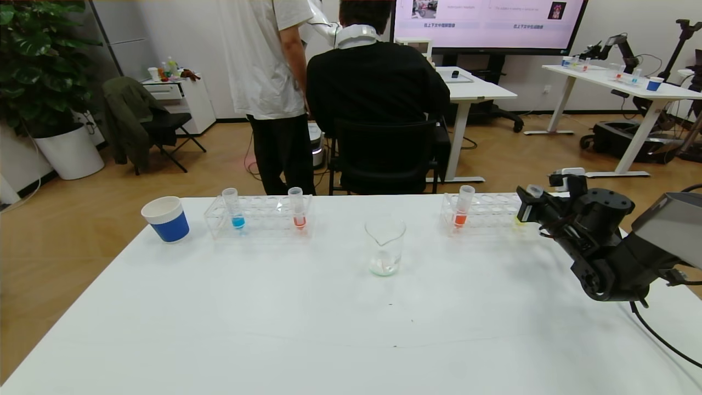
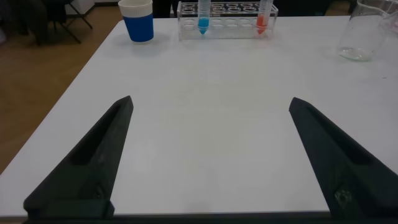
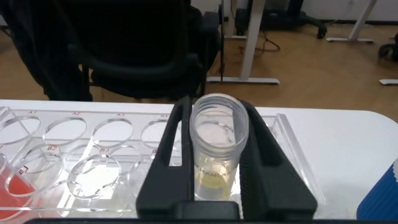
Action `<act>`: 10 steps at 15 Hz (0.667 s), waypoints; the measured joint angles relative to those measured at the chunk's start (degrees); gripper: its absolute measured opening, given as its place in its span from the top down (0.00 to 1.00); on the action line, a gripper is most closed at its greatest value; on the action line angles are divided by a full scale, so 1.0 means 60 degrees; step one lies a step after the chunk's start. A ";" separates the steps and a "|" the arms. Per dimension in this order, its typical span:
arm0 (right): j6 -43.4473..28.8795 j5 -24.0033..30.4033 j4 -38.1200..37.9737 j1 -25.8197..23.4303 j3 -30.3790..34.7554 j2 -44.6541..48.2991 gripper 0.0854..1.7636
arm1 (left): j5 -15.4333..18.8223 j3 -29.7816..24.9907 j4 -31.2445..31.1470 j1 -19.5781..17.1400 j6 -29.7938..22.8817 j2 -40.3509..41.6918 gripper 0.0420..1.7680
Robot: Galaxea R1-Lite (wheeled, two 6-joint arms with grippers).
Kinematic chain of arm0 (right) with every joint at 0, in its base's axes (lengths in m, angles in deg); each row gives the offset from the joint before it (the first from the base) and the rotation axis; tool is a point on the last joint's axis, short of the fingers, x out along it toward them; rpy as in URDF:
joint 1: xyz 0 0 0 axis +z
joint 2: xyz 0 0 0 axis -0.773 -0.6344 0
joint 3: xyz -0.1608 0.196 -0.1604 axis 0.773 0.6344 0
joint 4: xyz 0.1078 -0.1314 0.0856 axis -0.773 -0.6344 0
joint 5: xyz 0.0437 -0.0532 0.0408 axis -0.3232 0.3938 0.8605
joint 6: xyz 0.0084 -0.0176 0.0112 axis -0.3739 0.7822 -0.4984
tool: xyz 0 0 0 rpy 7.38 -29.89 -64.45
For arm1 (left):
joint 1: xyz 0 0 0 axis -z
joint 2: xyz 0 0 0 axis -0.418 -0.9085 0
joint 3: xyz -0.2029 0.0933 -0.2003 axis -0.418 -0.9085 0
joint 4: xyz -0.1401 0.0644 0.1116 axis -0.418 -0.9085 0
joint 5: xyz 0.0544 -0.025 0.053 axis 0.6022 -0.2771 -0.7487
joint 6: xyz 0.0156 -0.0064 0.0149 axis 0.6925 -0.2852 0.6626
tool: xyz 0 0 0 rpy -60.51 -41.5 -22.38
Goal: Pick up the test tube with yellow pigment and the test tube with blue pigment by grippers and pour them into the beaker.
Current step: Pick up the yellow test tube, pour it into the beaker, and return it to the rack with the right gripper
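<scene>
The yellow test tube (image 3: 214,149) stands in the right clear rack (image 1: 485,211), and my right gripper (image 3: 214,134) is shut on it, one finger on each side. In the head view the right gripper (image 1: 529,206) sits at that rack's right end, with the tube's rim (image 1: 535,191) showing above it. The blue test tube (image 1: 235,208) stands in the left rack (image 1: 258,216); it also shows in the left wrist view (image 2: 203,15). The beaker (image 1: 385,246) stands mid-table between the racks. My left gripper (image 2: 210,109) is open and empty above bare table, well short of the left rack.
An orange-red tube (image 1: 298,209) stands in the left rack and another (image 1: 462,207) in the right rack. A blue-and-white paper cup (image 1: 166,219) stands left of the left rack. Two people and a chair are behind the table's far edge.
</scene>
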 joint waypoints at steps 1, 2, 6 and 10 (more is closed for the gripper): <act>0.0000 0.0010 0.0012 -0.0006 0.0022 0.0014 0.83 | 0.0000 0.0000 0.0004 0.0000 0.0000 0.0000 0.01; 0.0000 0.0014 0.0004 -0.0010 0.0051 0.0026 0.69 | 0.0006 0.0000 0.0000 0.0000 0.0000 0.0000 0.01; -0.0004 0.0010 0.0016 -0.0002 0.0059 0.0102 0.76 | 0.0000 0.0000 0.0004 0.0000 0.0000 0.0000 0.01; 0.0051 0.0018 -0.0185 0.0069 0.0037 0.0634 0.76 | 0.0000 0.0000 0.0000 0.0000 0.0000 0.0000 0.01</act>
